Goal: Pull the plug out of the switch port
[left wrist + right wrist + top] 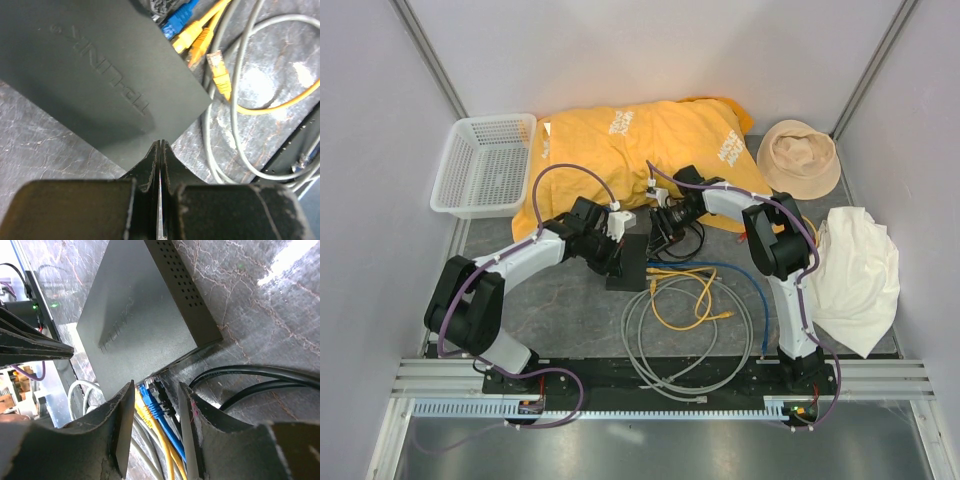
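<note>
Visibly, one switch [100, 75] carries one blue plug [179, 21].

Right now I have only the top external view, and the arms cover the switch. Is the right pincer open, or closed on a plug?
Observer: It is open. In the right wrist view the right pincer has its jaws apart, and the blue plug shows between them, not gripped.
Operator: Thank you. And the left pincer, does it hold something?
Observer: No. In the left wrist view the left pincer is shut and empty, with its tips at the near edge of the switch. I cannot tell whether they press on it.
</note>
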